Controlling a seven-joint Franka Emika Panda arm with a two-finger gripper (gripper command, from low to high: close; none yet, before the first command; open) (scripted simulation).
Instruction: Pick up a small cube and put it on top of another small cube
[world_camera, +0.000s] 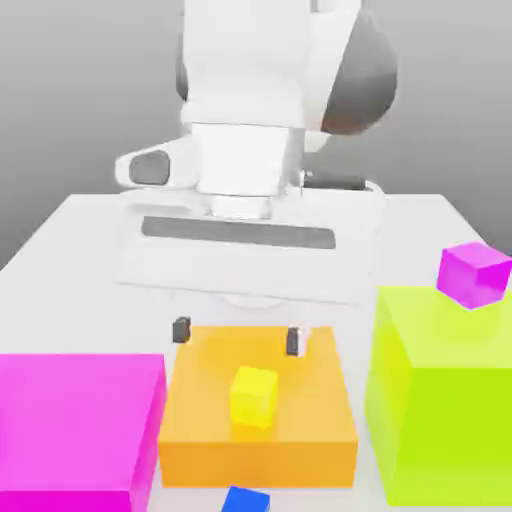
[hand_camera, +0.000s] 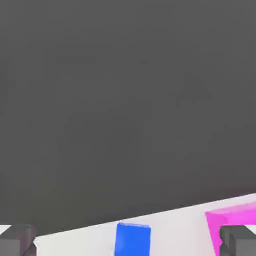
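Blue cube (world_camera: 245, 499) x1, purple cube (world_camera: 474, 274) x1, yellow cube (world_camera: 254, 396) x1, 3 big blocks; tool (world_camera: 237, 336) fingers apart.

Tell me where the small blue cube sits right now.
In the exterior view the small blue cube lies on the table at the bottom edge, just in front of the orange block.

Small blue cube (world_camera: 245, 499) on table; small magenta-purple cube (world_camera: 474, 273) atop lime block (world_camera: 445, 400).

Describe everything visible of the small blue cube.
The small blue cube is bright, plain and matte, with flat faces and sharp edges. It rests on the white table at the near edge of the exterior view, just in front of the big orange block, slightly turned and partly cut off by the frame. Nothing grips it; whether it touches the block cannot be told.
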